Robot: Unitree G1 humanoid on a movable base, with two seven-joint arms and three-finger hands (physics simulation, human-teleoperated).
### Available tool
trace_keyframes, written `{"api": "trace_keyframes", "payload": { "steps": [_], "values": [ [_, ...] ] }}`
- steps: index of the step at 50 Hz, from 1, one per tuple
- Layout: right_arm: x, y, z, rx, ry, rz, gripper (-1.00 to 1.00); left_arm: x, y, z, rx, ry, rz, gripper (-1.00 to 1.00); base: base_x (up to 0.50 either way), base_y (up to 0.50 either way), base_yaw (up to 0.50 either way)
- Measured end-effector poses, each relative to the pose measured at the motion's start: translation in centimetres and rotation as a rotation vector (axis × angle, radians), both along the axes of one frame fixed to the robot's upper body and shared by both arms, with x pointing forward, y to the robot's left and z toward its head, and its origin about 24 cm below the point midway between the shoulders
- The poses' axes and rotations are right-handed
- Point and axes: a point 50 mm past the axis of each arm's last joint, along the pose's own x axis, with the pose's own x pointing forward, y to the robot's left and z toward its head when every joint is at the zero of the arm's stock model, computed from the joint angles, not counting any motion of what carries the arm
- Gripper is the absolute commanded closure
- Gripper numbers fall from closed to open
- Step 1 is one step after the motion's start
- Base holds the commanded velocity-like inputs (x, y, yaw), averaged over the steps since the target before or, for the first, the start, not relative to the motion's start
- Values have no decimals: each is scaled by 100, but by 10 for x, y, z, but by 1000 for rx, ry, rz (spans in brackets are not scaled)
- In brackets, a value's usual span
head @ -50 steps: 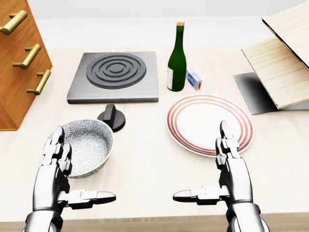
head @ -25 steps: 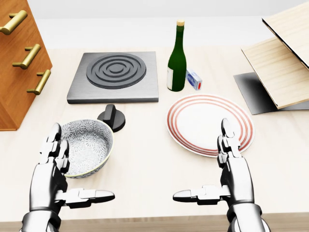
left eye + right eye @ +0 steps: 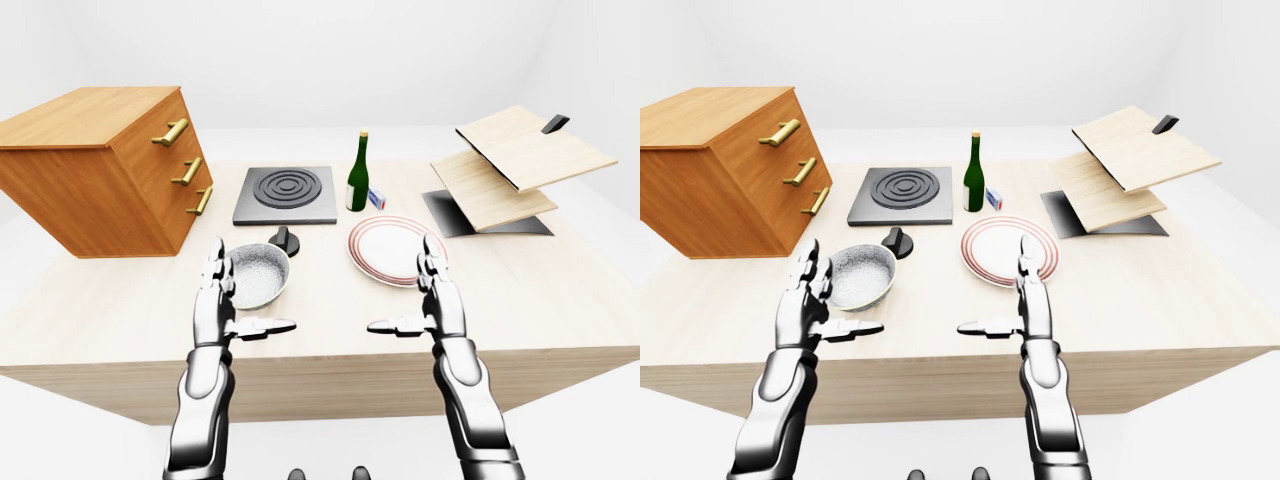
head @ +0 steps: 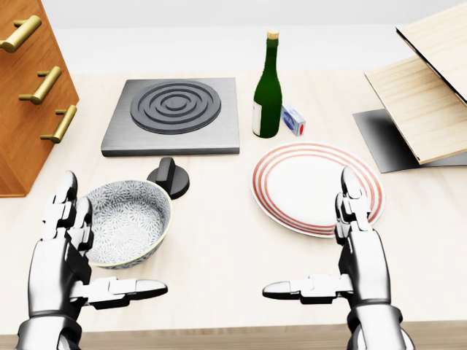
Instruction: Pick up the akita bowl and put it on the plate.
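The akita bowl (image 4: 125, 222) is seen upright on the table (image 4: 219, 248), left of the plate (image 4: 317, 188) and apart from it. The left hand (image 4: 62, 259) is held open against the bowl's far side from the plate; contact cannot be told. The right hand (image 4: 357, 255) is spread open over the plate's lower edge.

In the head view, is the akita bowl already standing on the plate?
No, the akita bowl sits on the left side of the view, clearly apart from the plate on the right.
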Motion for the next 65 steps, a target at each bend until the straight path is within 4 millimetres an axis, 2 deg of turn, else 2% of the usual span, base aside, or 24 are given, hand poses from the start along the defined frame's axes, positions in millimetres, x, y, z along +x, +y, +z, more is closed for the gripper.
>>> {"api": "trace_keyframes", "payload": {
  "steps": [11,28,38,45,55,60,65],
  "values": [
    [-1,-1,14,-34,-50,-21,-100,-5,0,20,37,-82,3,-100,0,0,0],
    [-3,-1,36,-86,-124,-45,-100,-19,0,64,96,-277,18,-100,0,0,0],
    [-5,0,41,-98,-148,-50,-100,-29,4,87,123,-382,46,-100,0,0,0],
    [-5,0,43,-96,-154,-52,-100,-34,9,96,133,-423,70,-100,0,0,0],
    [-6,0,43,-96,-155,-56,-100,-46,25,113,157,-502,143,-100,0,0,0],
    [-6,-1,42,-96,-154,-64,-100,-57,47,114,168,-500,243,-100,0,0,0],
    [-6,-2,42,-96,-153,-70,-100,-64,61,113,176,-492,310,-100,0,0,0]
  ]
}}
